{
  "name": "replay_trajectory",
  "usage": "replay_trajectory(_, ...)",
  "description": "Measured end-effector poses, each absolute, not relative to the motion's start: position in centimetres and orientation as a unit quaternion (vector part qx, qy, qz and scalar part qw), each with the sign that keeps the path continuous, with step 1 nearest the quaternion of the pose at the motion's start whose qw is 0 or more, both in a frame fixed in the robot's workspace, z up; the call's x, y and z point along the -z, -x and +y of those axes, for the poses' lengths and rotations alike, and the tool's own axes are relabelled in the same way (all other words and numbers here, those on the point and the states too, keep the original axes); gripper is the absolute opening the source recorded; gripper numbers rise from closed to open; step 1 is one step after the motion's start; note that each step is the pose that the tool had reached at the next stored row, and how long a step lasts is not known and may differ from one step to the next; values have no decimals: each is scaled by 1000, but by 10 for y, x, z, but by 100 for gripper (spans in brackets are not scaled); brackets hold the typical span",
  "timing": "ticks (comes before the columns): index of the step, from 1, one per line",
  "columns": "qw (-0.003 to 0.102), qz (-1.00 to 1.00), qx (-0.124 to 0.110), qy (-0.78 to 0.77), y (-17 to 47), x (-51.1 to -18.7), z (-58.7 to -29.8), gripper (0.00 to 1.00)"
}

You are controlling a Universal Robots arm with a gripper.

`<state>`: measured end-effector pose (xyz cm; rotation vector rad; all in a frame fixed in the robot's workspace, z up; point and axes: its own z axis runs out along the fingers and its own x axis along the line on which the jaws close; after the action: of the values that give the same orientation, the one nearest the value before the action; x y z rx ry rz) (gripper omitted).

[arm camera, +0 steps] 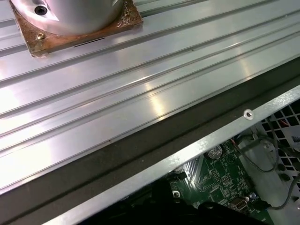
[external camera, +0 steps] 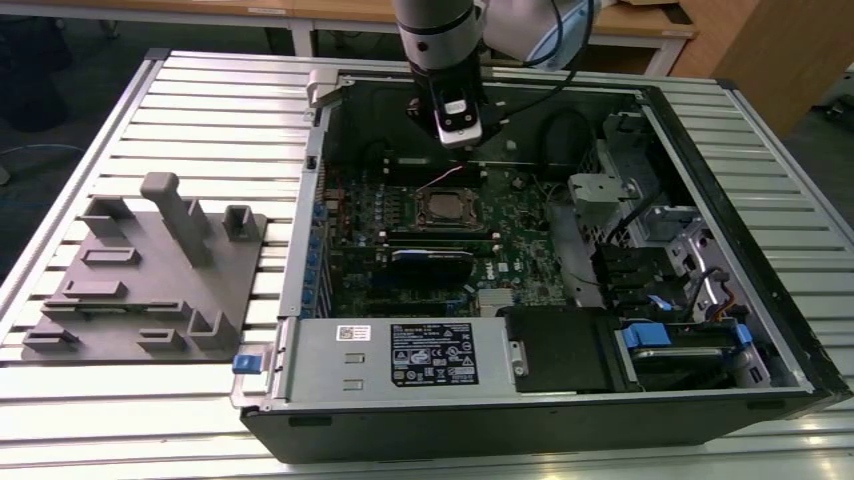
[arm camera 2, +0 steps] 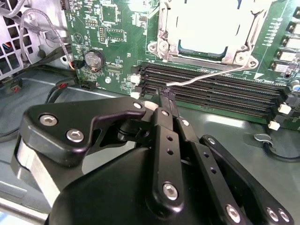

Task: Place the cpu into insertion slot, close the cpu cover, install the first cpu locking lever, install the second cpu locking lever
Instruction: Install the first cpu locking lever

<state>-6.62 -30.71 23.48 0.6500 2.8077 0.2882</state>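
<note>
The cpu [arm camera 2: 206, 21] lies flat in the insertion slot [external camera: 422, 207], which sits mid-board toward the far side. Its pale silver top shows through the window of the silvery cpu cover [arm camera 2: 201, 56], folded down over it. A thin wire locking lever [arm camera 2: 211, 76] slants away from the slot's corner.

It looked like a robotics lab or workshop. An industrial arm [external camera: 438, 30] held its end effector [external camera: 458, 138] over an open computer case [external camera: 534, 425] lying on a ribbed aluminium desk [external camera: 200, 90]. A grey moulded fixture plate [external camera: 134, 290] sat beside the case, and wooden worktops [external camera: 641, 30] stood behind.
</note>
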Motion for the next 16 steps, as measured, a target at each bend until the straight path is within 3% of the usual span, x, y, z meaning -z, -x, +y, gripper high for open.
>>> replay_trajectory(16,128,961,-100,-222,73,-231,-314,10)
